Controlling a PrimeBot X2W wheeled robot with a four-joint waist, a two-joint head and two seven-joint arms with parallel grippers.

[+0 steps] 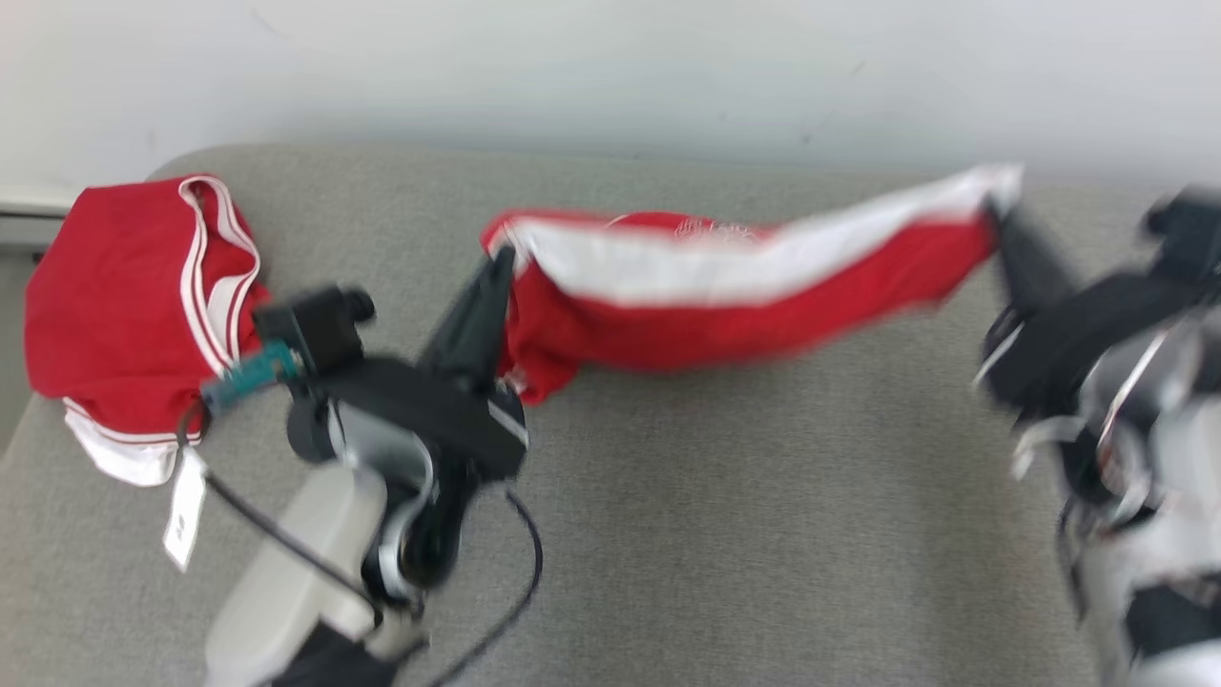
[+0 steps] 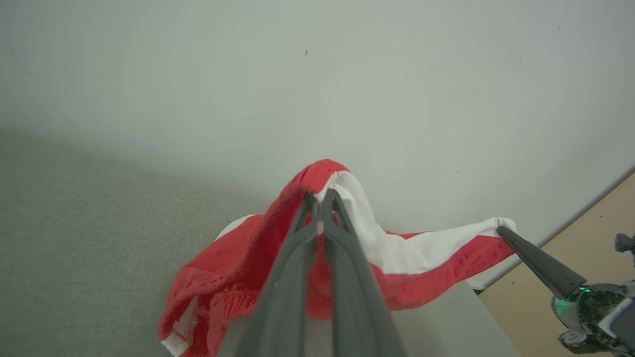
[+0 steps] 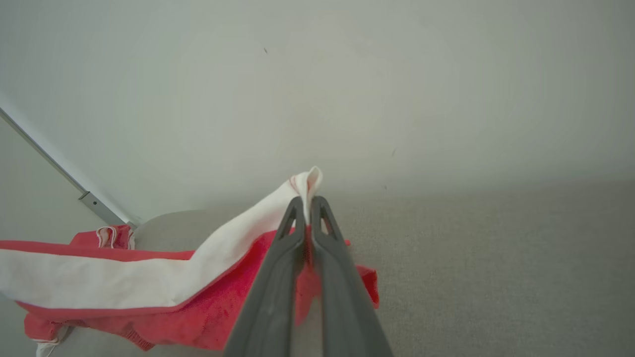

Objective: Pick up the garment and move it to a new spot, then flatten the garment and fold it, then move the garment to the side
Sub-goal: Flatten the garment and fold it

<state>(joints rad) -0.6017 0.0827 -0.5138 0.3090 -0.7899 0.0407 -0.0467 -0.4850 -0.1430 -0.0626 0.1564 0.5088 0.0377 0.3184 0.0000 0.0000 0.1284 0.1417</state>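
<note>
Holding left end: left gripper [image 1: 500,260], clamped shut on the left end of the garment [image 1: 725,315].
Right gripper [image 1: 998,218]: clamped shut on the white far-right corner.
Garment: red and white, stretched between both grippers over the far part of the grey worktop [image 1: 715,534].
Far left: second garment [image 1: 124,286], red, bunched on the worktop.

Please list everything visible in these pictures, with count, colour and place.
stretched garment: one, red with white band, held up at both ends, centre
second garment: one, red with white trim, lying at far left
tag: one, white, at second garment's near edge
padded surface: one, grey, beneath everything
wall: one, pale, behind
left gripper: one, dark, shut on stretched garment's left end
right gripper: one, dark, shut on its right end
</note>
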